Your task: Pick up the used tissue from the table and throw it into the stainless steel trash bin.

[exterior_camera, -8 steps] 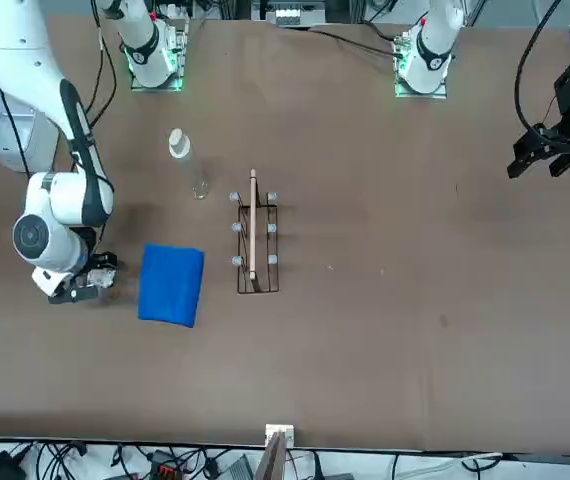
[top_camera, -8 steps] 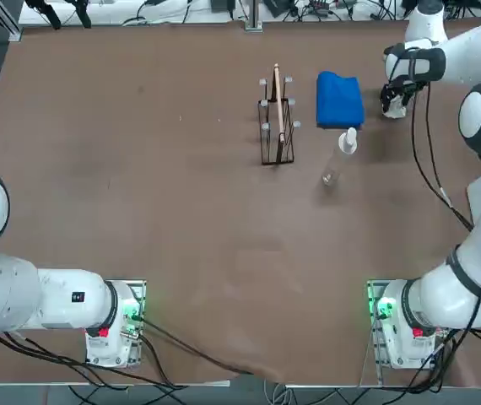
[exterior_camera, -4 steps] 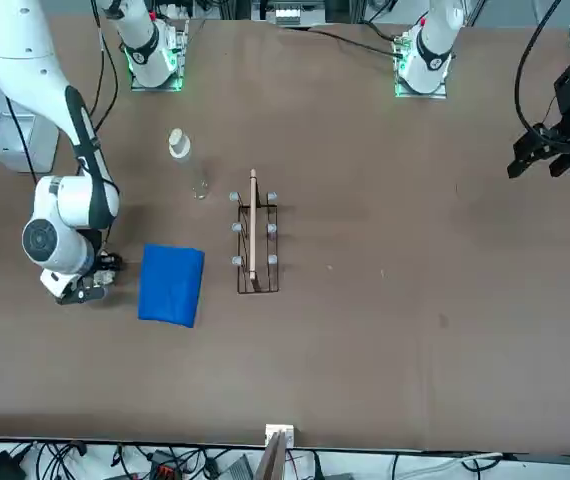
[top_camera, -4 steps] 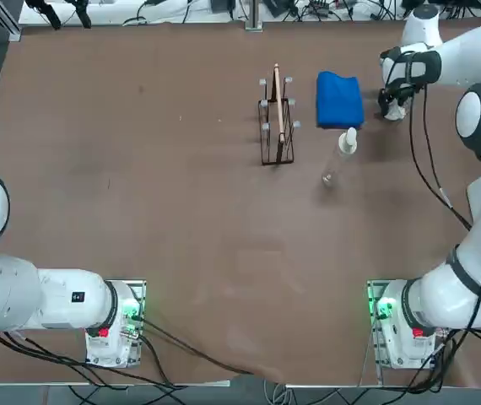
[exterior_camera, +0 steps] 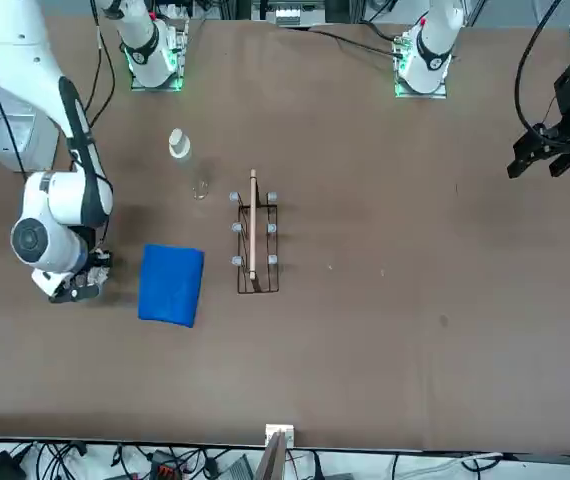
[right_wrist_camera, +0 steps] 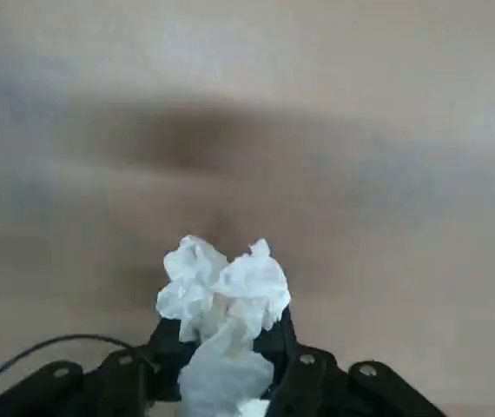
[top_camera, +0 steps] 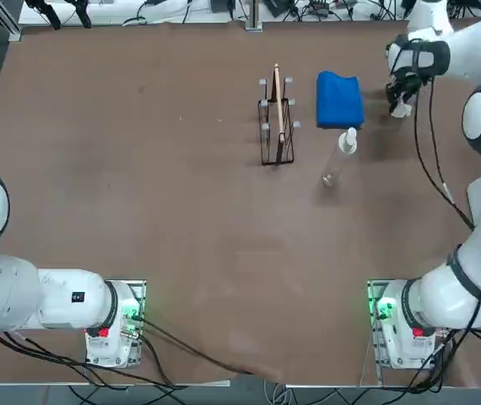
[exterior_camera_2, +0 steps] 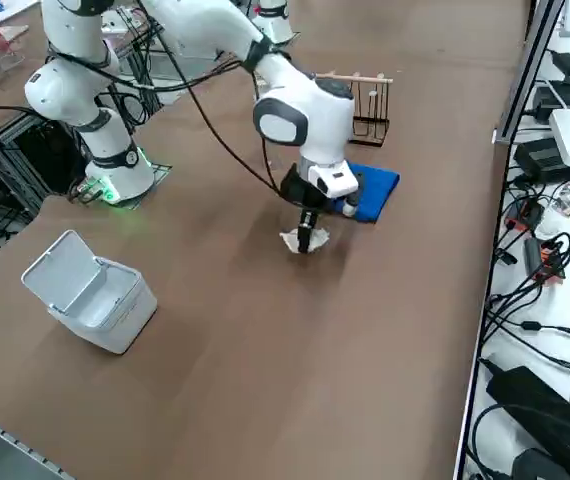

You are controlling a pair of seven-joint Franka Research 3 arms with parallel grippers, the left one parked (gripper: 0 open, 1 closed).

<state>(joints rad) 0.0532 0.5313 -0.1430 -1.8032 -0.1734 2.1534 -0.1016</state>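
Even, moderately bright light covers the brown table, with soft shadows near the working arm. The overhead picture is fairly crisp; the wrist picture's background is smeared, perhaps by motion or poor focus.

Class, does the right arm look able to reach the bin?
Probably yes: the right pincer, by the blue cloth, holds the tissue, and only table shows between it and the bin, whose lid stands open.

Tabletop matt brown, smooth. Tissue crumpled paper, rough. Cloth matt blue fabric. Rack thin dark metal. Bottle clear plastic. Bin smooth, pale.
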